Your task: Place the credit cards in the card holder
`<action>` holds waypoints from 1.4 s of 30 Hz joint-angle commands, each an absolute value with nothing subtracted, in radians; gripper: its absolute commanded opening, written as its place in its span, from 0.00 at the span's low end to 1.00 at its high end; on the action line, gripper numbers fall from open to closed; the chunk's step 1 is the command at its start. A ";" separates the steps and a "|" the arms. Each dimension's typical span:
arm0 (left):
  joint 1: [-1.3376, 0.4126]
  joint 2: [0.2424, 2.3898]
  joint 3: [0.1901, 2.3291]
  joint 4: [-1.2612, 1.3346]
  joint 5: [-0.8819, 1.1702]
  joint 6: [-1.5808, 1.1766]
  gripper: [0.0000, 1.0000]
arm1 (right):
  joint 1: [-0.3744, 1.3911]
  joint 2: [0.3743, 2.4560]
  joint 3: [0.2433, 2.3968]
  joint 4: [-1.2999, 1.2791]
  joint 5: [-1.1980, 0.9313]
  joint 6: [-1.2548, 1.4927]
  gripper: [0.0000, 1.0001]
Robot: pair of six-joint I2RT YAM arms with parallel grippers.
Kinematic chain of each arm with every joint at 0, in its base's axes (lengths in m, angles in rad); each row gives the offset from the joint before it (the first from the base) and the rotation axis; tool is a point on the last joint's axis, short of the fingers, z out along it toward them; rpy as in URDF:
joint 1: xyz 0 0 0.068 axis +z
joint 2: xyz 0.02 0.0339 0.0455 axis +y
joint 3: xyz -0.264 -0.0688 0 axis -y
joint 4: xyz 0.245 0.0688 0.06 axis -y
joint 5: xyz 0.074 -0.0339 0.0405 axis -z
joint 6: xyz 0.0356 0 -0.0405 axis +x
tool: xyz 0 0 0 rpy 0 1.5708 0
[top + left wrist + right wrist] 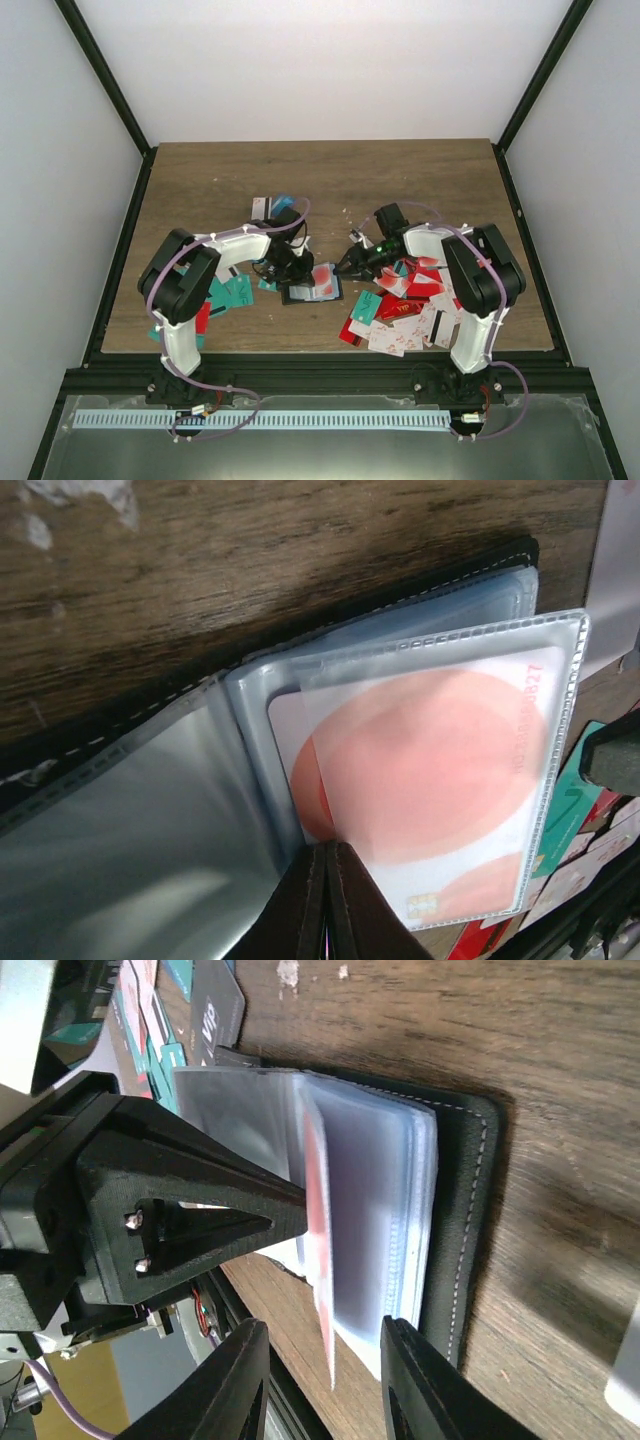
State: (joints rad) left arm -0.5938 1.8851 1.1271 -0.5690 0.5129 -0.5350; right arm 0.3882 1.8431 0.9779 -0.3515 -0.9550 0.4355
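Wood table (330,170): I see L gripper (327,852) pinched together at sleeves (440,780) of card holder (470,1210), R gripper (322,1352) apart astride their edge.

The card holder (468,1220) is black with pale stitching, its sleeves (130,820) clear with a blue-grey tint; the card (430,770) in one sleeve is white with large soft-red circles and red digits. On the brown wood-grain table (330,180), the right cards (405,315) are red, teal and white with red marks, the left cards (232,292) mostly teal.
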 commanded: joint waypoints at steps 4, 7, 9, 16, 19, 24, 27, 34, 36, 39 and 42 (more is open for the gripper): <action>-0.597 1.913 1.138 -0.590 0.471 -0.513 0.04 | 0.395 1.888 1.022 -0.350 -0.989 0.422 0.34; -0.597 1.922 1.142 -0.587 0.472 -0.514 0.04 | 0.407 1.897 1.036 -0.354 -0.995 0.416 0.34; -0.597 1.925 1.143 -0.585 0.475 -0.514 0.04 | 0.413 1.906 1.043 -0.356 -0.996 0.416 0.34; -0.597 1.932 1.143 -0.582 0.478 -0.513 0.04 | 0.428 1.931 1.055 -0.354 -0.997 0.416 0.34; -0.597 1.932 1.143 -0.582 0.479 -0.513 0.04 | 0.432 1.939 1.061 -0.355 -0.997 0.417 0.34; -0.597 1.930 1.143 -0.581 0.479 -0.512 0.04 | 0.443 1.951 1.070 -0.354 -0.997 0.417 0.34; -0.597 1.928 1.143 -0.578 0.480 -0.512 0.04 | 0.456 1.956 1.078 -0.359 -0.996 0.415 0.34; -0.596 1.922 1.141 -0.575 0.480 -0.518 0.04 | 0.471 1.965 1.090 -0.364 -0.991 0.415 0.34; -0.597 1.916 1.143 -0.574 0.477 -0.521 0.04 | 0.472 1.969 1.093 -0.366 -0.990 0.415 0.34; -0.597 1.897 1.147 -0.577 0.473 -0.528 0.04 | 0.472 1.970 1.095 -0.369 -0.988 0.414 0.34; -0.597 1.872 1.157 -0.591 0.456 -0.536 0.05 | 0.473 1.969 1.098 -0.372 -0.988 0.417 0.34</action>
